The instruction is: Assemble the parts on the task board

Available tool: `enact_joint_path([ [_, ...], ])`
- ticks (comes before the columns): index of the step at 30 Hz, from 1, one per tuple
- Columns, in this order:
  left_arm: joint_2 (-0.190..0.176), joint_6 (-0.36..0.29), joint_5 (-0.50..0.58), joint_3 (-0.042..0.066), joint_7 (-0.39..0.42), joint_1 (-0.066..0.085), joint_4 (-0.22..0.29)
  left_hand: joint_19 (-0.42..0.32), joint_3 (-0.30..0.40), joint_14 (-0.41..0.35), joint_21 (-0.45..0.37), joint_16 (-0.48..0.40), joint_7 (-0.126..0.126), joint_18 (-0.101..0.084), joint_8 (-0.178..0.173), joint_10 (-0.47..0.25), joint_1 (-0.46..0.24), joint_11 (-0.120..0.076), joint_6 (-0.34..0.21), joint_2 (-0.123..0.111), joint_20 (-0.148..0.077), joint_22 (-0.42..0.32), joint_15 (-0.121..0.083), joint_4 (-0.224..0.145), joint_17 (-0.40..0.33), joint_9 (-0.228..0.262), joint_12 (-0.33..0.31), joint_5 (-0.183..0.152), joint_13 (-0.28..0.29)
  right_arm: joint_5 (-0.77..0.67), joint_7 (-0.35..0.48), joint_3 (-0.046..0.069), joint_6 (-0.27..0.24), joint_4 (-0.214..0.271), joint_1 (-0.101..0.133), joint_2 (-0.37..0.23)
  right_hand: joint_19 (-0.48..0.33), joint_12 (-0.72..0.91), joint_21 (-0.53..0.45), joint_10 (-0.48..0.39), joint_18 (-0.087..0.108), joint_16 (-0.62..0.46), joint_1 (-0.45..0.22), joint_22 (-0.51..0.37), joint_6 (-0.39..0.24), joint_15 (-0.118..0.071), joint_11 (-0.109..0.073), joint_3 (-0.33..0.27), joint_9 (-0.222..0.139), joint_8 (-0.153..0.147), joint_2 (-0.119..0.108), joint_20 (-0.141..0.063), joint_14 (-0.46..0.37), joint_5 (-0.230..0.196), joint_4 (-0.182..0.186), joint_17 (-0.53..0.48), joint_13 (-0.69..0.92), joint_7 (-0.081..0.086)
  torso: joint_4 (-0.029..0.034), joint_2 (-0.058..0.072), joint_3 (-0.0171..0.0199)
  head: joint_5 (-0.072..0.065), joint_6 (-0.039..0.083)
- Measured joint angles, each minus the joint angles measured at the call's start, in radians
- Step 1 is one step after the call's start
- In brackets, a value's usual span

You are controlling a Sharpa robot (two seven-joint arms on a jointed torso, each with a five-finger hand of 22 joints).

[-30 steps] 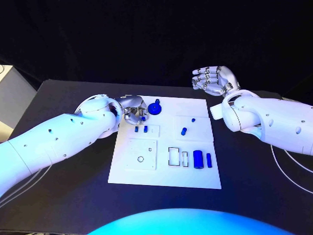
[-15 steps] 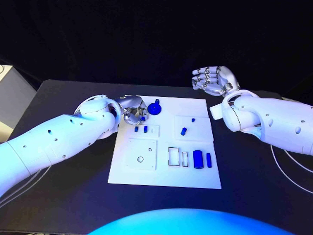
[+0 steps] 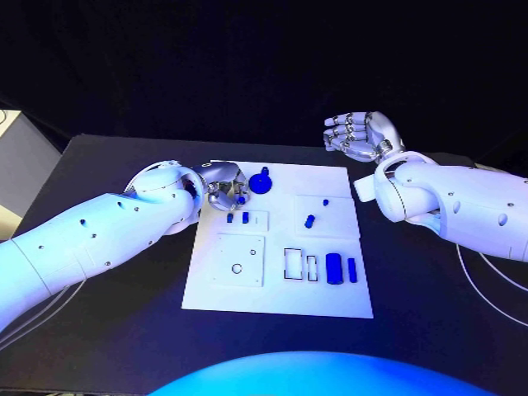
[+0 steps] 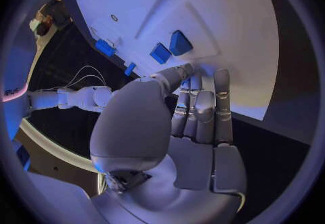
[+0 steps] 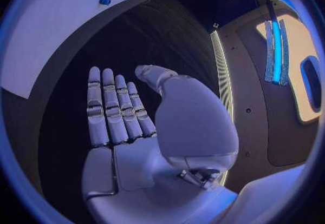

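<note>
Black table (image 3: 121, 330) under dark surroundings, and the white task board (image 3: 282, 289) lies square in the middle, its long axis running away from the robot. Near its close end a blue cylinder (image 3: 333, 268) lies flat, pointing lengthwise along the board, with a thinner blue bar (image 3: 352, 270) just beside it and parallel. Up at the far end sits a round blue gear (image 3: 261, 183), right next to the left hand (image 3: 225, 188). That left hand hovers low over the board's far corner, fingers (image 4: 203, 110) curled in towards the thumb, a small blue piece held at its fingertips; two small blue pegs (image 4: 169, 48) stand just past its fingertips. Out beyond the board's far edge the right hand (image 3: 360, 136) is raised, palm flat, fingers (image 5: 111, 107) extended side by side, holding nothing, well apart from every part.
</note>
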Motion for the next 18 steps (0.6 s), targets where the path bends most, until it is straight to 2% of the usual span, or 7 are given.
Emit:
enact_joint_path([
  [14,-0.002,0.006,0.004,0.0,-0.002,0.0,0.0,0.0,0.003,0.0,0.0,0.002,0.001,0.0,-0.004,-0.007,-0.004,0.0,-0.005,-0.004,0.0,0.0,0.0,0.003,-0.006,-0.004,0.015,0.0,0.006,0.0,0.0,0.0,0.0,0.0,0.0,-0.001,0.0,0.0,0.0,0.0,0.0,0.0,0.0,0.0,0.0,0.0,0.0,0.0,0.0,0.0,0.0,0.0,0.0,0.0,0.0,0.0,0.0,0.0,0.0001,0.0,0.0007,-0.001,-0.002],
  [18,-0.004,0.009,0.005,0.0,-0.004,0.0,0.0,0.0,0.007,0.0,0.0,0.007,0.003,0.0,-0.024,-0.022,-0.011,0.004,-0.035,-0.01,0.0,-0.001,0.0,0.007,-0.002,-0.014,0.038,0.0,0.015,0.0,0.0,0.0,0.0,0.001,0.0,-0.002,0.0,0.0,0.0,0.0,0.0,0.0,0.0,-0.002,0.0,0.0,0.0,0.0,0.0,0.0,0.0,0.0,0.0,0.0,0.0,-0.001,0.0,0.0,0.0001,0.001,0.0006,-0.002,-0.003],
])
